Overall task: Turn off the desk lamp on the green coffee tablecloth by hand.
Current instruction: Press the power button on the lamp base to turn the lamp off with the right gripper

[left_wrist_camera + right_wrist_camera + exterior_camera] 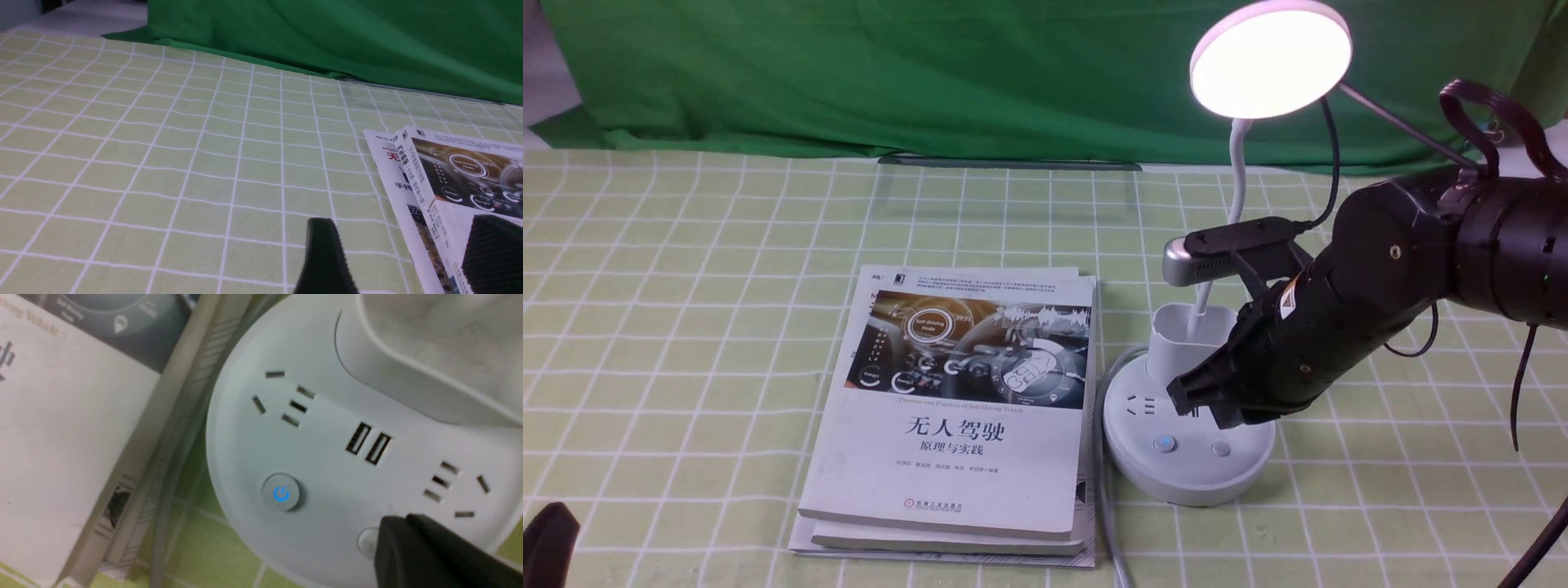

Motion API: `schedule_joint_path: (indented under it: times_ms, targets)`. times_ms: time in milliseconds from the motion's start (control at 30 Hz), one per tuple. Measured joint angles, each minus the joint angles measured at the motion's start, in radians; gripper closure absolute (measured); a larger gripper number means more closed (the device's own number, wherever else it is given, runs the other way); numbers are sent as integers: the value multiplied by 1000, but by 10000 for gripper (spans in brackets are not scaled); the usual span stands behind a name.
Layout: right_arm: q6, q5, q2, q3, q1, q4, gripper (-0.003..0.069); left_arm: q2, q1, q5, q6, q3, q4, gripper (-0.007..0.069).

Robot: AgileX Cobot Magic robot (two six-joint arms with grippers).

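The white desk lamp stands on the green coffee tablecloth (686,327), and its disc head (1270,61) glows. Its round base (1188,478) carries a blue-lit power button (1165,443) and a plain grey button (1220,448). My right gripper (1188,400), the hand, is shut and empty, hovering low over the base in front of the cup holder (1188,339). In the right wrist view its tip (392,535) covers part of the plain button (365,541), beside the blue button (281,493); contact cannot be told. My left gripper (408,255) is open, well above the cloth.
A stack of books (964,408) lies just left of the lamp base, with a grey cable (1107,523) running between them toward the front edge. A dark green backdrop cloth (931,73) hangs at the back. The left gripper's tip (547,543) shows at the front left corner.
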Motion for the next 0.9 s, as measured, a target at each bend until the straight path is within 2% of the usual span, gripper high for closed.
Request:
schedule_joint_path:
  times_ms: [900]
  targets:
    - [-11,9,81,-11,0,0,604,0,0,0,0,0,0,214]
